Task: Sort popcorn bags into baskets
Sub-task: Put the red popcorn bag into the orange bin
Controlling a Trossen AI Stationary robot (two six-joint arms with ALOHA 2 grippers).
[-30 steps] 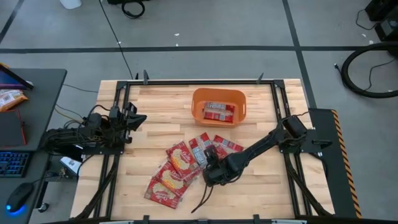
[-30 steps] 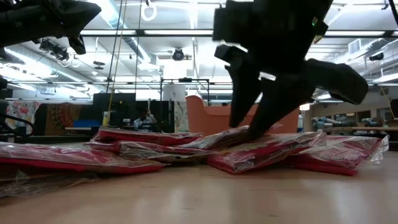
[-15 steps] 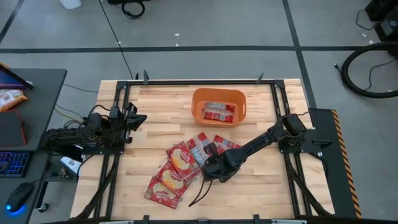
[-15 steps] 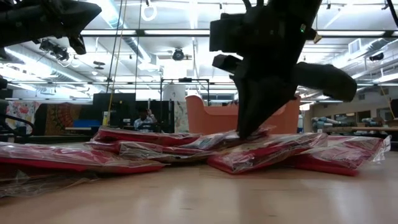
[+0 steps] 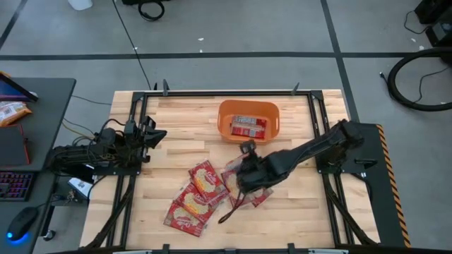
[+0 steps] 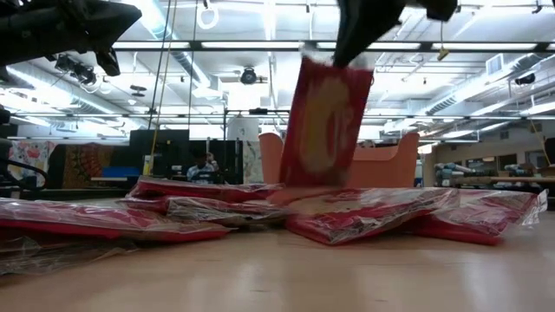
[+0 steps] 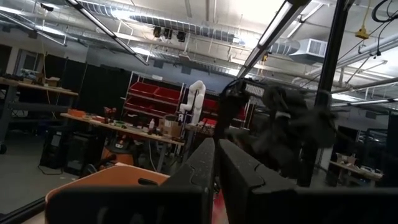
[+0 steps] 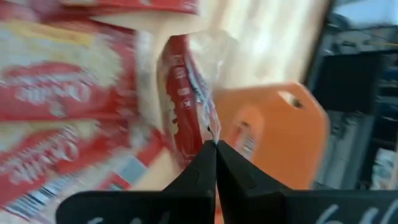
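My right gripper (image 5: 242,176) hangs over the middle of the table, shut on one red popcorn bag (image 6: 325,121) that hangs upright below it. Several more popcorn bags (image 5: 201,190) lie flat and overlapping on the wood, left of and under the gripper. The orange basket (image 5: 224,118) stands toward the far edge with red packets (image 5: 248,127) inside. My left gripper (image 5: 154,134) waits shut at the table's left side, above the wood; its fingers (image 7: 214,165) are closed together with nothing between them. My right gripper pinches the bag's top edge (image 6: 334,59) between its two fingers, coming from above and pointing down. The bag hangs upright below the fingers, lifted off the pile. I cannot tell whether its lower end (image 6: 312,180) still touches the bags beneath.
Black frame rails (image 5: 311,106) run along the table's edges. Bare wood (image 5: 183,120) lies between the pile and the basket, and more along the near edge (image 5: 296,219). A desk with a keyboard (image 5: 14,185) stands left of the table.
My right gripper has shut on a bag's edge in the pile and risen, moving a little toward the far edge. The bag has been lifted from lying flat and now hangs upright; the other bags have stayed where they were.
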